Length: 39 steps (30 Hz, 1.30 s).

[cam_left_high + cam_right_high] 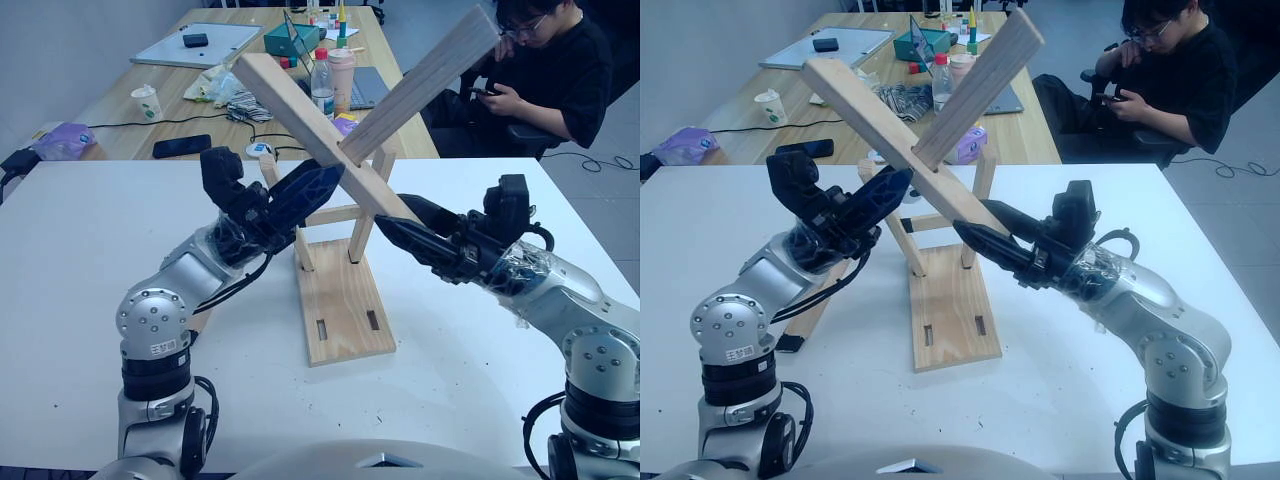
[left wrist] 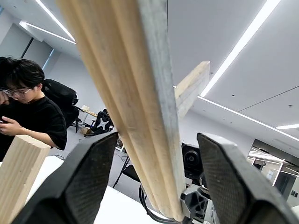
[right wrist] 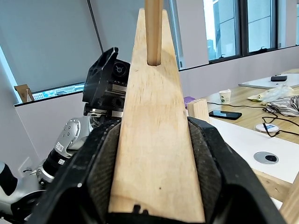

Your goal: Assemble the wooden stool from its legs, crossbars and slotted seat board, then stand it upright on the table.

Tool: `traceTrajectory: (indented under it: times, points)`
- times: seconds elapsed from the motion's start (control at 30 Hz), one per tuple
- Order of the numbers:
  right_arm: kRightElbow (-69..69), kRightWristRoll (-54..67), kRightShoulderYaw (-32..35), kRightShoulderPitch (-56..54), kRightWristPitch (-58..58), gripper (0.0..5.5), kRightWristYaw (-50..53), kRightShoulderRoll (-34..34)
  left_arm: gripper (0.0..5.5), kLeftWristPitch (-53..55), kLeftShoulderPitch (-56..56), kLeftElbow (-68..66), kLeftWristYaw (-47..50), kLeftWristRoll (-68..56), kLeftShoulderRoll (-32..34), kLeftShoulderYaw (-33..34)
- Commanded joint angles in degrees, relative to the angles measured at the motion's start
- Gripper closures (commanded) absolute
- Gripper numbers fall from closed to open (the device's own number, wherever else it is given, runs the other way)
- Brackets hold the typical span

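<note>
Wooden leg and crossbar interlocked over seat board (image 1: 345, 325)
right pincer (image 1: 388, 228) clamps slotted leg (image 1: 290, 100), left pincer (image 1: 325, 182) gapes round same leg (image 1: 430, 80); next, probably seating leg in a free slot.

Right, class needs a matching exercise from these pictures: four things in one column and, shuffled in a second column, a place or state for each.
Things
1. seat board
2. right gripper
3. left gripper
4. phone

Place or state
A. on the wooden table behind
B. jaws shut on the leg
C. flat on the white table
D. jaws apart, either side of the leg

Pairs: 1-C, 2-B, 3-D, 4-A
</note>
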<state>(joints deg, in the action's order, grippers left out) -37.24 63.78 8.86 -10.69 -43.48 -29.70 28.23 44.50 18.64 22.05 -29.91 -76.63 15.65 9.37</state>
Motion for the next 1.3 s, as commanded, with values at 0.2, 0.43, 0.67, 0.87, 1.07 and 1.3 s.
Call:
traceTrajectory:
  times: [0.2, 0.43, 0.67, 0.87, 1.07, 1.3]
  points:
    - [-0.31, 6.28, -1.51, 1.4, -3.22, 3.47, 0.26, 1.99, 2.39, 0.19, 3.13, -2.35, -1.73, -6.38, -1.53, 0.59]
    - [3.47, 13.95, 0.32, 0.0, -2.13, 3.47, 4.82, 1.0, 3.41, 1.27, 2.77, -1.96, -3.18, -9.44, 0.27, 0.28]
    - [4.56, 14.27, -0.37, 1.46, -3.44, 3.01, 4.81, 3.09, 3.41, -1.26, 3.62, -2.78, -3.43, -5.1, 1.51, 0.81]
    - [16.97, 11.04, 7.17, 9.56, -8.09, 2.53, -13.55, 16.4, 3.42, -1.44, -1.04, -5.22, -8.91, 1.73, 8.69, 4.28]
    - [32.87, 0.84, 8.99, 8.0, -5.1, 2.53, -18.83, 18.69, 3.42, -8.24, -11.43, -4.46, -21.42, 18.91, 14.4, -2.12]
    - [32.33, -3.5, 8.08, 8.26, -5.59, 2.53, -20.58, 16.69, 3.42, -16.4, -15.75, -7.61, -27.51, 30.88, 14.73, -5.8]
